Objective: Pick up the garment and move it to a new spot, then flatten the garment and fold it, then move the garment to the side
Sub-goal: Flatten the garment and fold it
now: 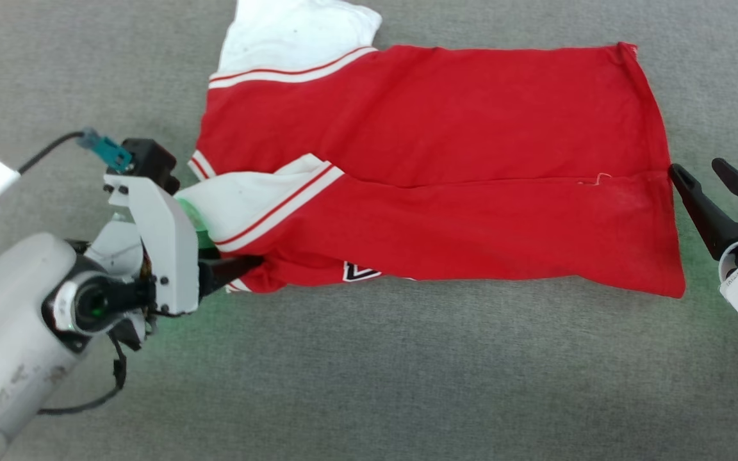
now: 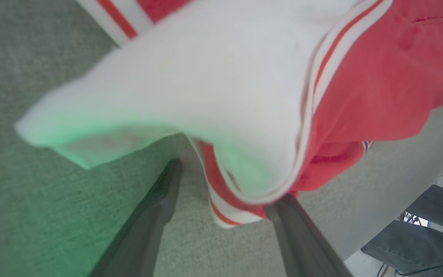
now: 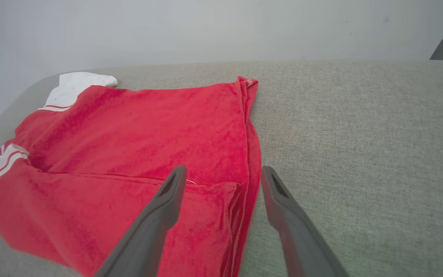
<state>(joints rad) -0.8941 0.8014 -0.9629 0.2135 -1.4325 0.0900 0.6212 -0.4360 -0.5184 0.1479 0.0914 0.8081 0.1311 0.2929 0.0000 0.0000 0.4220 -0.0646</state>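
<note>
a grey woven surface [image 1: 369,384] carries the red jersey [image 1: 446,147], which lies folded lengthwise, white sleeves at its left end.

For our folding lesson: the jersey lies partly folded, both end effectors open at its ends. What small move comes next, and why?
Probably close the left end effector: its open fingers straddle the white sleeve corner of the garment, and the right end effector stands open at the hem, ready to pinch for another fold.
</note>
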